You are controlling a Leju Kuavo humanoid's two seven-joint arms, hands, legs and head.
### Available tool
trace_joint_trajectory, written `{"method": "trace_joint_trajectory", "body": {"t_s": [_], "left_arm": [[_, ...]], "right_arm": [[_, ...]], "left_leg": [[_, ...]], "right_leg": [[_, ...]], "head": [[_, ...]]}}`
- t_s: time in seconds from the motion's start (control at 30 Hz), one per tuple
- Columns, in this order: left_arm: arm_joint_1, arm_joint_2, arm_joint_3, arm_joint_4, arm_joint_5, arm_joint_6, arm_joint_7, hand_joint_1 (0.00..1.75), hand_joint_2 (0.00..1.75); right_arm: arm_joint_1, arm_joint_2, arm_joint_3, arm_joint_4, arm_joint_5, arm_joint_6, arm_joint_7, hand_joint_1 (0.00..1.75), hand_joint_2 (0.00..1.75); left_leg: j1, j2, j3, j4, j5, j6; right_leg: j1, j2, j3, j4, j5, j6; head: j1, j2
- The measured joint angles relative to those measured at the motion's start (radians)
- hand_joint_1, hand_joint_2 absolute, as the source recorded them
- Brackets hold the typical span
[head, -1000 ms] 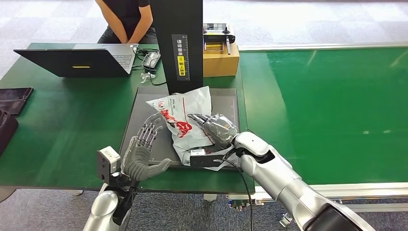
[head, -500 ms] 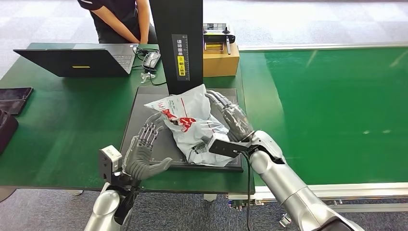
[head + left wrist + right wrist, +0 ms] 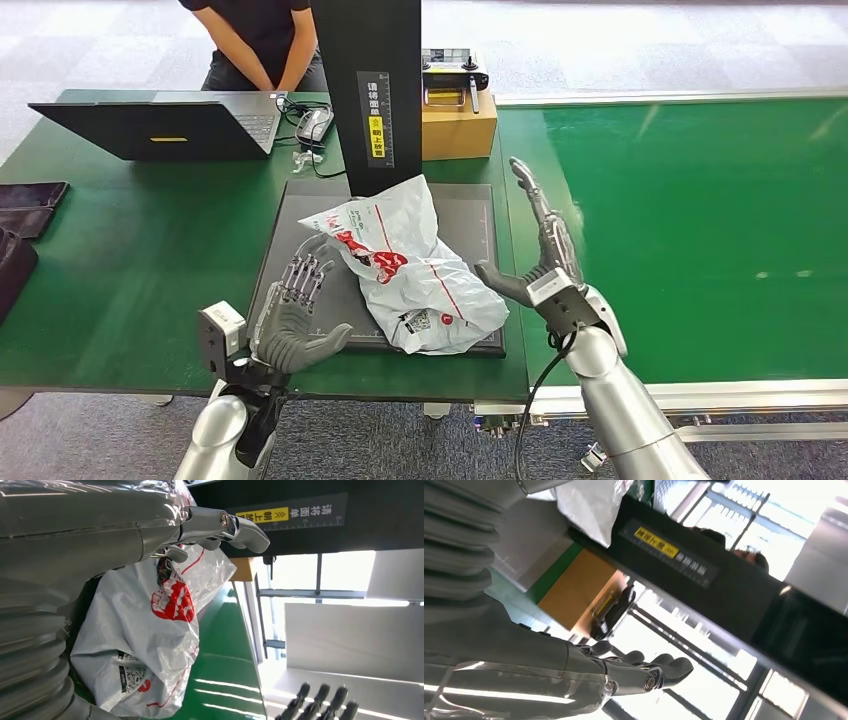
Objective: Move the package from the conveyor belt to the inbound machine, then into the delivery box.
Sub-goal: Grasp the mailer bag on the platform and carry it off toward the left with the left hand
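Since the crumpled white plastic package with red print (image 3: 405, 265) already lies on the dark flat plate of the inbound machine (image 3: 470, 215), off the green conveyor belt (image 3: 690, 220), I judge the first leg done and the delivery box left. My right hand (image 3: 540, 255) stands just beside it, fingers spread, holding nothing. My left hand (image 3: 295, 310) waits at its other edge, fingers loosely apart, also holding nothing.

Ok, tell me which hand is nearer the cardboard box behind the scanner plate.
Right. The right hand is raised at the plate's right edge, fingers pointing up toward the cardboard box. The left hand sits at the plate's near left side, across the package from the box.
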Motion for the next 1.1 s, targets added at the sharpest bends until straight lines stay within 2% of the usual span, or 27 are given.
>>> {"method": "trace_joint_trajectory", "body": {"t_s": [0.17,0.37,0.47,0.63,0.83,1.1], "left_arm": [[0.033,0.005,0.006,-0.026,0.032,0.003,-0.004,0.00,1.75],[0.076,0.010,0.030,-0.074,0.064,-0.016,-0.011,0.00,1.75],[0.079,0.011,0.033,-0.079,0.070,-0.029,-0.018,0.00,1.75],[0.071,0.011,0.029,-0.076,0.077,-0.041,-0.030,0.00,1.75],[0.060,0.006,0.022,-0.069,0.089,-0.042,-0.029,0.00,1.75],[0.045,0.001,-0.002,-0.066,-0.024,0.065,0.011,0.00,1.75]], "right_arm": [[0.100,-0.024,-0.088,-0.064,-0.090,-0.016,0.041,0.00,1.75],[0.284,-0.022,-0.242,-0.109,-0.163,0.013,0.075,0.00,1.75],[0.366,0.000,-0.310,-0.135,-0.186,0.030,0.094,0.00,1.75],[0.468,0.069,-0.400,-0.178,-0.185,0.064,0.120,0.00,1.75],[0.522,0.123,-0.454,-0.200,-0.165,0.092,0.141,0.00,1.75],[0.533,0.155,-0.473,-0.211,-0.134,0.104,0.149,0.00,1.75]], "left_leg": [[0.000,0.000,0.000,0.000,-0.001,0.000],[0.000,-0.002,-0.001,0.000,-0.002,0.001],[0.000,-0.002,-0.001,0.000,-0.002,0.001],[0.000,-0.002,0.000,-0.001,-0.002,0.000],[0.000,0.000,0.001,-0.001,-0.002,0.000],[0.000,0.000,0.001,-0.001,-0.002,0.000]], "right_leg": [[0.000,0.000,0.000,0.000,0.000,0.000],[0.000,-0.002,0.000,-0.001,-0.002,0.001],[0.000,-0.002,0.000,-0.001,-0.002,0.001],[0.000,-0.002,0.001,-0.001,-0.002,0.001],[0.000,0.000,0.001,-0.001,-0.002,0.000],[0.000,0.000,0.001,-0.001,-0.002,0.001]], "head": [[0.000,0.000],[0.000,0.000],[0.000,0.000],[0.000,0.000],[0.000,0.000],[0.000,0.000]]}}
